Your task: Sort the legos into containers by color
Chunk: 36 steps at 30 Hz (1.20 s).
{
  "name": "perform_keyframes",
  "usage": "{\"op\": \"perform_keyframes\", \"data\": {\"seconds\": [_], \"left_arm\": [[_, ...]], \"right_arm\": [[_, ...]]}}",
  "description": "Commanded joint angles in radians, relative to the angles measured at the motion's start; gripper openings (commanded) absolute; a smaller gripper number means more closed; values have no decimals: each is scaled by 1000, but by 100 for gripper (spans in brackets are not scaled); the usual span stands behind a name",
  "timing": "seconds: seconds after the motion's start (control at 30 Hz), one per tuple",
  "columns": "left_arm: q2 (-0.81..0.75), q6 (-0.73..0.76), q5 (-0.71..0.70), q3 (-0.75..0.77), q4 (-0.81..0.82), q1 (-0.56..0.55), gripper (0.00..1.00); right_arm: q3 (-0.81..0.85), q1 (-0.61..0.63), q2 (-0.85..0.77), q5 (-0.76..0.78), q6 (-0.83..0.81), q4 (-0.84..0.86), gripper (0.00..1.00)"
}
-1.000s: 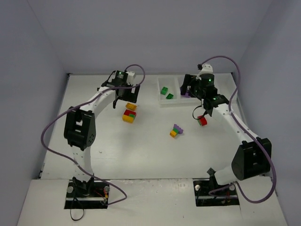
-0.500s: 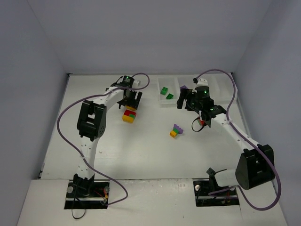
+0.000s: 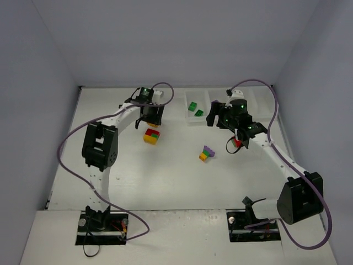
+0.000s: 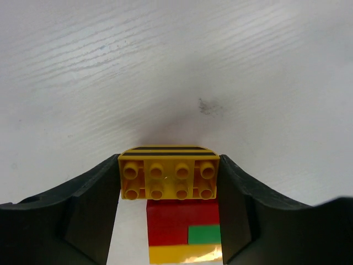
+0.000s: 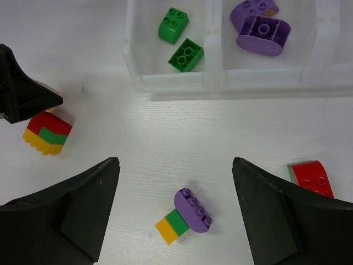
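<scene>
Yellow lego [image 4: 168,185], two black side stripes, gripped in left tool [image 4: 169,165].

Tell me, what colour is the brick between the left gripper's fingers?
Orange-yellow, with two black stripes along one side; the left wrist view shows the brick best.

In the left wrist view the red, green and yellow clump [image 4: 183,234] runs off the frame at 6 o'clock. Its far end is hidden under the yellow brick [image 4: 168,176] pinched in the left tool [image 4: 169,160]. In the right wrist view the tray [image 5: 171,83] is cut off at 12 o'clock, as is one purple brick [image 5: 253,8]. At 4 o'clock the red brick [image 5: 310,178] has its lower edge behind a finger of the right tool [image 5: 174,163]. From above, the right arm [image 3: 265,141] covers the tray's right-hand compartments.
</scene>
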Motion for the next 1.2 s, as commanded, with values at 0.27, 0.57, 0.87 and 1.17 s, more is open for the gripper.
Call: {"op": "perform_keyframes", "data": {"seconds": [0.27,0.57,0.87,1.17], "left_arm": [[-578,251,282,-400,524,-65,20],[-796,426,328,-618,655,-206,20],[-808,407,294,-624,698,-251,20],[-794,380,294,-607,725,-251,20]], "right_arm": [[291,57,67,-315,30,-21,75],[397,100,149,-455,96,-21,74],[397,148,178,-522,104,-21,71],[386,186,186,-556,94,-21,67]]}}
